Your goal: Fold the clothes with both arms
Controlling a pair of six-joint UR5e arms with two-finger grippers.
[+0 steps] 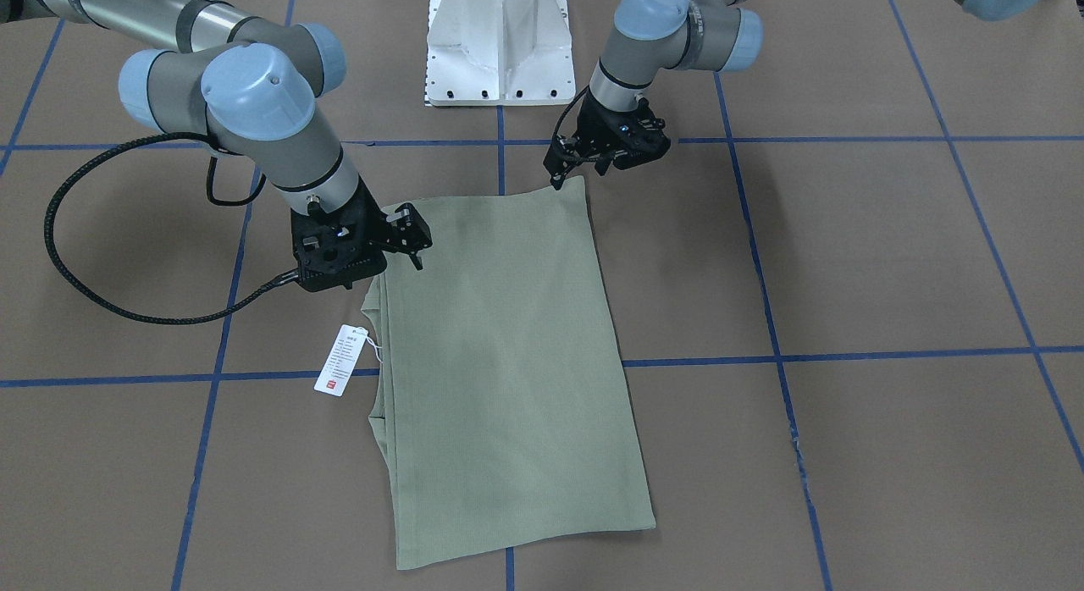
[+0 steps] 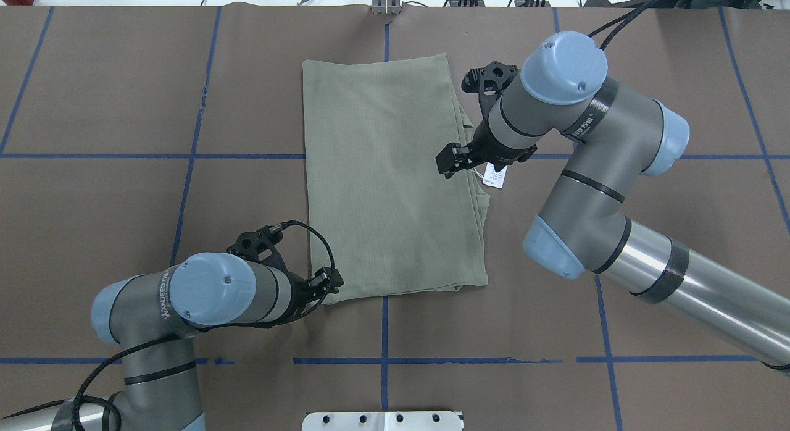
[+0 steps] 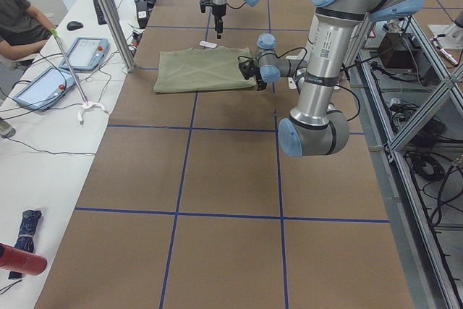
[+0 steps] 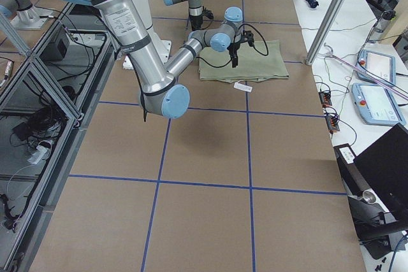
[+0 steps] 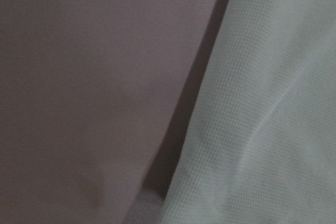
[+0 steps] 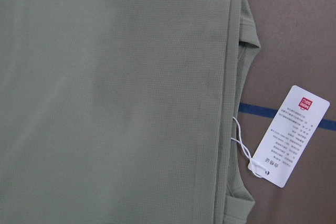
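The pale sage-green shirt lies flat on the table, folded into a long rectangle; it also shows in the overhead view. Its white hang tag with a red mark lies on the table beside one long edge. My left gripper is low at the shirt's corner nearest the robot's base and looks open; the left wrist view shows only the cloth edge close up. My right gripper hovers over the tag-side long edge, looks open and holds nothing. The right wrist view looks down on the shirt and tag.
The white pedestal base stands at the robot's side of the table. The brown tabletop carries a grid of blue tape lines. In the exterior left view a side bench with tablets and a seated person are beyond the table.
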